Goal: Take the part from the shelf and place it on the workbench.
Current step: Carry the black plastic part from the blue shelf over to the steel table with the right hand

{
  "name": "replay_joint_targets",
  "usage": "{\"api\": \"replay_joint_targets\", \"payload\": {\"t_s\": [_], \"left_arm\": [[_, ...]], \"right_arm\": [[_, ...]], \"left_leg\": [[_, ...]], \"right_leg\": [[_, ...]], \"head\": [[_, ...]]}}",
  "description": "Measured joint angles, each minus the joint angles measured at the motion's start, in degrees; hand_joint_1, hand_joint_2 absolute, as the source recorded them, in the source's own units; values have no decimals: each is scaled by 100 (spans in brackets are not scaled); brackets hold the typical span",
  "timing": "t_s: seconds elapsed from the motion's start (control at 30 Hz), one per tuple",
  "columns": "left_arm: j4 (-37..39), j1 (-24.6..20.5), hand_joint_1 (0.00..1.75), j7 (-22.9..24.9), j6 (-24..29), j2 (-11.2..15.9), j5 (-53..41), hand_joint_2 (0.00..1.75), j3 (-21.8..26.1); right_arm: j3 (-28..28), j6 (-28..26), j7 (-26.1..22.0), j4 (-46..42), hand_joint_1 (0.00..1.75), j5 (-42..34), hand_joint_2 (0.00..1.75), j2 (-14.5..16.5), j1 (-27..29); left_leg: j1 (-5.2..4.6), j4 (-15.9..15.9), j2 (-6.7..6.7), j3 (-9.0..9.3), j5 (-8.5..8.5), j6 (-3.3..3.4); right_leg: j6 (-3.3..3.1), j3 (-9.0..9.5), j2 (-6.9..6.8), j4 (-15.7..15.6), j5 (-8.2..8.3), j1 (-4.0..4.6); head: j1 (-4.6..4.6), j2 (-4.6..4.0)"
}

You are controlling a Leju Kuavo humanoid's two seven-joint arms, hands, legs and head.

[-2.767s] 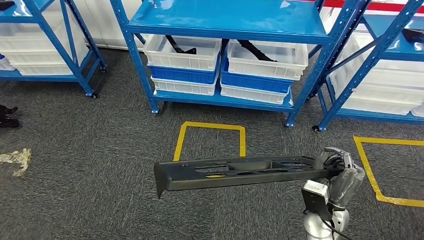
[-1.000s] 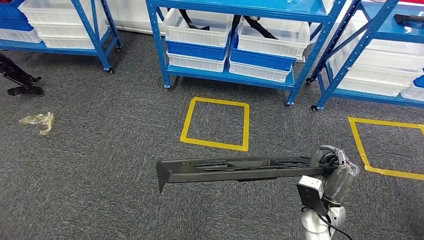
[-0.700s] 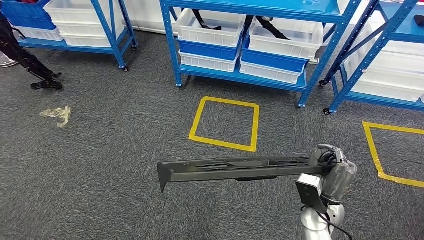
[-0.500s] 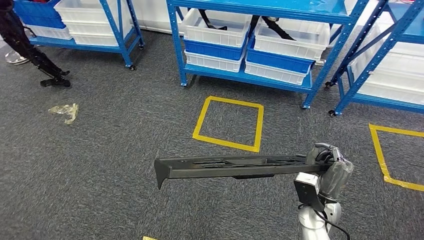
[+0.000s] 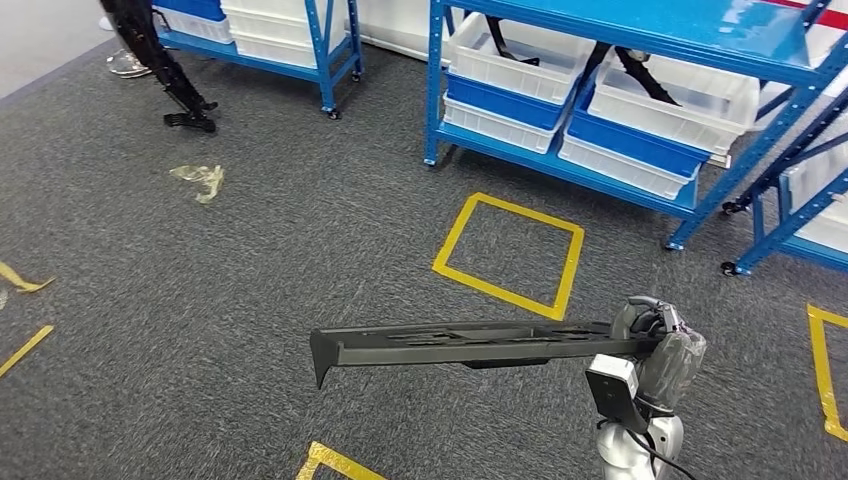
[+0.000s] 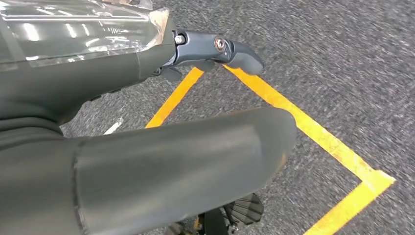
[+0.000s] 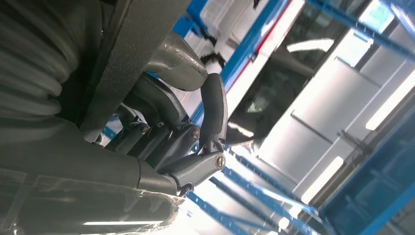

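The part (image 5: pixel 460 342) is a long, dark, flat bracket with cut-outs, held level above the carpet and reaching out to the left. My right hand (image 5: pixel 655 345) grips its right end. In the right wrist view the dark fingers (image 7: pixel 195 127) curl around the part's edge (image 7: pixel 132 54). My left hand (image 6: pixel 147 122) hangs over the carpet with its thumb and a finger (image 6: pixel 220 49) stretched apart, holding nothing.
A blue shelf (image 5: pixel 640 30) with white and blue bins (image 5: pixel 520 80) stands at the back. On the grey carpet are a yellow tape square (image 5: pixel 510 250), a tape corner (image 5: pixel 335 462) and a crumpled plastic scrap (image 5: pixel 200 180). Dark legs (image 5: pixel 160 60) stand far left.
The whole view has swung, so the shelves and the tape square slid to the right and more carpet shows on the left. The part stays level in my right hand.
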Motion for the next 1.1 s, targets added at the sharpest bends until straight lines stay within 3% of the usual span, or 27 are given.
{"api": "replay_joint_targets", "payload": {"t_s": [0.03, 0.07, 0.1, 0.13, 0.2, 0.27, 0.33, 0.37, 0.43, 0.5, 0.53, 0.57, 0.6, 0.63, 0.73, 0.77, 0.83, 0.87, 0.93, 1.0, 1.07, 1.1], "left_arm": [[0, 3, 0, -1, -1, -3, 0, 0, 0], [0, 9, 0, -1, -2, -5, 0, 0, 0], [0, 15, 0, -1, -2, -6, -3, 0, 0], [0, 20, 0, -1, -3, -8, -8, 0, 0], [0, 16, 0, 1, -7, -10, -21, 0, 0], [0, 12, 0, 2, -11, -7, -30, 0, 0], [0, 26, 0, 3, -11, -2, -42, 0, 0], [0, 35, 0, 4, -11, 2, -49, 0, 0], [0, 34, 0, 5, -11, 8, -68, 0, 0], [0, 19, 0, 5, -11, 7, -80, 0, -1], [1, 15, 0, 5, -11, 5, -83, 0, -1], [1, 16, 0, 5, -11, 3, -85, 0, -2], [2, 19, 0, 5, -10, 2, -86, 0, -2], [2, 21, 0, 5, -10, 2, -86, 0, -1], [0, 2, 0, 4, -9, 9, -86, 0, -1], [0, -6, 0, 3, -8, 11, -86, 0, -2], [0, -6, 0, 1, -7, 15, -86, 0, -2], [0, 0, 0, 1, -7, 16, -86, 0, -2], [0, 0, 0, 1, -4, 16, -86, 0, -1], [0, -11, 0, 1, -2, 14, -86, 0, -1], [0, -13, 0, -2, -5, 12, -86, 0, -1], [0, -8, 0, -4, -7, 12, -85, 0, -1]], "right_arm": [[-1, 0, 0, 1, 175, -1, 175, -3, 26], [-1, 0, 0, 1, 175, -1, 175, -5, 45], [-2, 0, 0, 1, 175, -2, 175, -7, 56], [-2, 1, 0, -1, 175, -3, 175, -9, 61], [-2, 1, 0, -5, 175, -11, 175, -13, 71], [-2, 0, 0, -20, 175, -20, 175, -14, 113], [-6, 0, 0, -46, 175, -27, 175, -15, 151], [-9, 0, 0, -61, 175, -33, 175, -17, 156], [-15, 0, 0, -87, 175, -57, 175, -19, 165], [-21, 0, 0, -97, 175, -81, 175, -27, 178], [-26, 0, 0, -97, 175, -85, 175, -34, 180], [-31, 0, 0, -97, 175, -84, 175, -41, 178], [-35, 0, 0, -97, 175, -81, 175, -45, 175], [-37, 0, 0, -97, 175, -79, 175, -47, 169], [-43, 0, 0, -96, 175, -71, 175, -50, 136], [-45, 0, 0, -95, 175, -66, 175, -51, 119], [-45, 0, 0, -92, 175, -53, 175, -49, 77], [-42, 0, 0, -90, 175, -44, 175, -46, 51], [-37, 0, 0, -78, 175, -23, 175, -44, 3], [-37, 0, 0, -45, 175, -12, 175, -50, -28], [-37, 0, 0, 7, 175, -11, 175, -53, -40], [-37, 0, 0, 32, 175, -9, 175, -54, -47]], "left_leg": [[-1, 3, -80, -25, 19, -3], [0, 6, -162, -43, 35, -14], [4, 9, -244, -52, 50, -29], [9, 15, -323, -56, 62, -48], [3, 50, -469, -82, 76, -97], [-11, 78, -587, -138, 99, -167], [2, 89, -682, -198, 138, -246], [6, 132, -651, -237, 124, -276], [-2, 508, -392, -425, -107, -316], [-2, 1256, -106, -775, -507, -346], [7, 1597, -51, -927, -643, -358], [14, 1784, -22, -999, -689, -365], [19, 1756, 1, -957, -634, -366], [21, 1508, 39, -800, -497, -359], [-21, 389, 356, -150, -117, -275], [-44, 212, 415, -65, -84, -240], [-77, 165, 316, -90, -69, -165], [-73, 143, 253, -95, -44, -125], [-47, 93, 128, -94, 16, -41], [-33, 79, -3, -121, 56, 9], [-35, 82, -169, -154, 81, 19], [-33, 84, -258, -162, 92, 12]], "right_leg": [[7, -135, 28, 318, -111, -2], [35, -171, 37, 430, -130, -8], [81, -84, 46, 292, -52, -19], [133, 106, 74, -60, 96, -38], [201, 526, 311, -897, 374, -92], [174, 688, 462, -1255, 470, -105], [95, 673, 352, -1237, 499, -97], [56, 671, 295, -1234, 520, -104], [-33, 657, 156, -1242, 552, -124], [-80, 639, 4, -1239, 555, -86], [-85, 630, -78, -1238, 555, -68], [-86, 625, -159, -1237, 553, -56], [-87, 625, -237, -1236, 552, -50], [-86, 628, -309, -1236, 551, -48], [-60, 638, -497, -1229, 539, 1], [-42, 638, -553, -1228, 535, 24], [9, 646, -670, -1245, 537, 41], [40, 638, -647, -1228, 522, 34], [68, 515, -372, -961, 358, 17], [38, 178, -47, -238, 21, -1], [49, -131, 29, 418, -198, -7], [87, -145, 38, 449, -172, -13]], "head": [[4, 0], [4, 0], [4, -1], [5, -1], [7, -2], [1, -2], [-5, -2], [-6, -2], [-39, -2], [-71, -1], [-73, -1], [-73, -1], [-73, -1], [-74, 0], [-68, 0], [-61, 0], [-47, -1], [-45, -1], [-33, -1], [-16, -1], [-10, -1], [-9, -1]]}}
